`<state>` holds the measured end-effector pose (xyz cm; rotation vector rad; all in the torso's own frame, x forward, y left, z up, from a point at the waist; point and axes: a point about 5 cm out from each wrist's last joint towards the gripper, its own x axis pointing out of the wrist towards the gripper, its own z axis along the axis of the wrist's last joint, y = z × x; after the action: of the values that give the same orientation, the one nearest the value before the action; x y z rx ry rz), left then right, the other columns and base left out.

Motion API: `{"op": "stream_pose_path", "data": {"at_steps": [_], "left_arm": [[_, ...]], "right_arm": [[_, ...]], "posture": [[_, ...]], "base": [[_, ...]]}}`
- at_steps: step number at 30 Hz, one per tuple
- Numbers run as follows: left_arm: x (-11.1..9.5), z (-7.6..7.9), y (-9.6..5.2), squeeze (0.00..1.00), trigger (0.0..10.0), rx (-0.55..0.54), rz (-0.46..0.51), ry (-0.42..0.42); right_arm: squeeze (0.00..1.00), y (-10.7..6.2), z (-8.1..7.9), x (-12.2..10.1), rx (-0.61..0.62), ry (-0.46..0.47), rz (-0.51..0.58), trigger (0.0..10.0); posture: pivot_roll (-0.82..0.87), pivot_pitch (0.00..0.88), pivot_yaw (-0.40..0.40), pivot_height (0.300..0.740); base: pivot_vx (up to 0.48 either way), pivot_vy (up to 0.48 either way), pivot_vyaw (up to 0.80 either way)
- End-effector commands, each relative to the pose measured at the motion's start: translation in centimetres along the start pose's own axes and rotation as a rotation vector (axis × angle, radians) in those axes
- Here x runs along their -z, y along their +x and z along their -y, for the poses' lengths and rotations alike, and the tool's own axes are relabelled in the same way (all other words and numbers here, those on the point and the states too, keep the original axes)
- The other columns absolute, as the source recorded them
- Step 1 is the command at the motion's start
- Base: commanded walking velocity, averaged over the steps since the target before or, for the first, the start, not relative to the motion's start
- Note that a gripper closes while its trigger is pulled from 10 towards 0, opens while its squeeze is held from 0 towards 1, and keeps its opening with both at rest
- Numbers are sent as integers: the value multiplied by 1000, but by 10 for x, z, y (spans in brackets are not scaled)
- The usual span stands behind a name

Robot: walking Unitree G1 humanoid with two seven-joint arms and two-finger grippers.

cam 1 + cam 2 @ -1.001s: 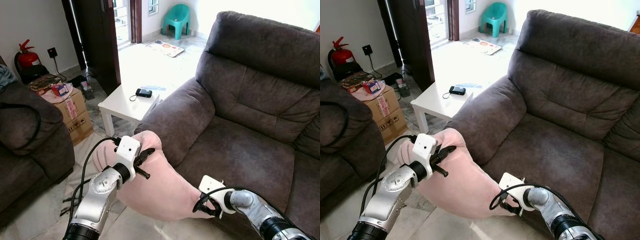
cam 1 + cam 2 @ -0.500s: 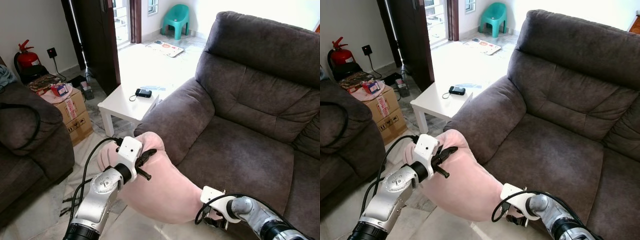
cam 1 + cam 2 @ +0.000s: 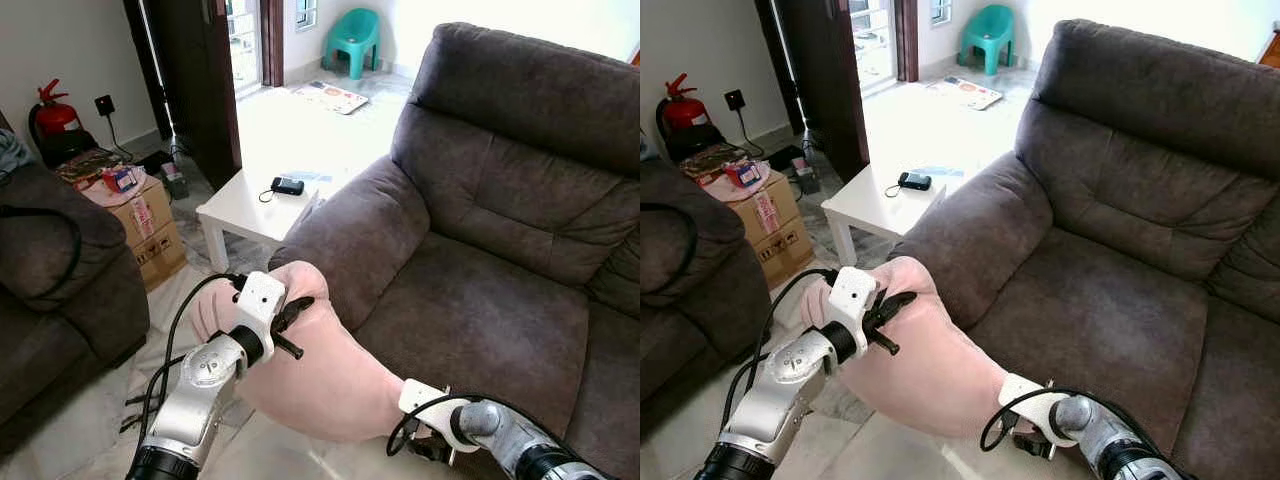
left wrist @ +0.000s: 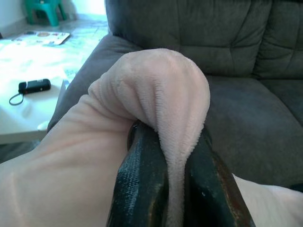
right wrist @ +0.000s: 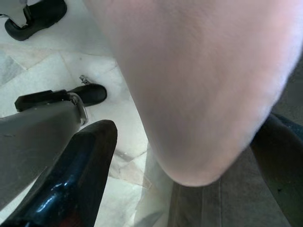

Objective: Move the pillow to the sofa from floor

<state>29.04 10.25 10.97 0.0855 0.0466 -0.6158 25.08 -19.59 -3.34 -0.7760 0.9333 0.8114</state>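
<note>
A soft pink pillow (image 3: 330, 375) hangs off the floor, in front of the dark grey sofa (image 3: 480, 300) and against its armrest. My left gripper (image 3: 290, 320) is shut on the pillow's upper edge. The left wrist view shows a fold of the pillow (image 4: 156, 85) pinched between the two black fingers (image 4: 142, 189). My right gripper (image 3: 425, 445) is low at the pillow's bottom right end, by the sofa's front edge. It is open: in the right wrist view its fingers (image 5: 80, 179) stand wide apart, with the pillow's rounded end (image 5: 199, 85) bulging between them.
A white low table (image 3: 250, 210) carrying a small black device (image 3: 288, 186) stands beyond the armrest. A cardboard box (image 3: 150, 225) and a second dark sofa (image 3: 50, 280) are on the left. A fire extinguisher (image 3: 55, 115) and a teal chair (image 3: 355, 40) stand farther back.
My right gripper is still at the pillow's bottom end. The left gripper keeps its hold and has barely moved.
</note>
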Motion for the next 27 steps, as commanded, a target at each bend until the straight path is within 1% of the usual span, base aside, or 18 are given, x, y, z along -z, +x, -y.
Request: {"op": "stream_pose_path", "data": {"at_steps": [1,10,13,14,16,21,22,27], "left_arm": [[-28,3,5,0,10000,32,110,42],[-29,4,5,0,10000,41,111,41],[-29,5,5,0,10000,49,113,41],[-29,5,5,0,10000,50,113,41],[-30,5,5,0,10000,51,114,38],[-29,6,5,0,10000,52,112,36],[-29,6,5,0,10000,52,112,35],[-29,4,5,0,10000,47,110,35]], "right_arm": [[0,2,-6,5,-4,16,-22,10000],[0,6,-10,5,33,49,-24,10000],[0,7,-13,9,49,57,-46,10000],[0,7,-12,9,56,58,-48,10000],[0,7,-9,9,107,73,-53,10000],[0,6,-6,7,130,96,-39,10000],[0,6,-6,7,131,101,-36,0],[0,7,-7,7,130,103,-35,0]], "posture": [[138,0,-93,740],[142,0,-93,740],[142,0,-94,740],[142,0,-94,740],[144,0,-94,740],[142,0,-95,740],[142,0,-95,740],[144,0,-96,740]], "base": [[0,0,0],[0,0,0],[0,0,0],[0,0,0],[0,0,0],[0,0,0],[0,0,0],[0,0,0]]}}
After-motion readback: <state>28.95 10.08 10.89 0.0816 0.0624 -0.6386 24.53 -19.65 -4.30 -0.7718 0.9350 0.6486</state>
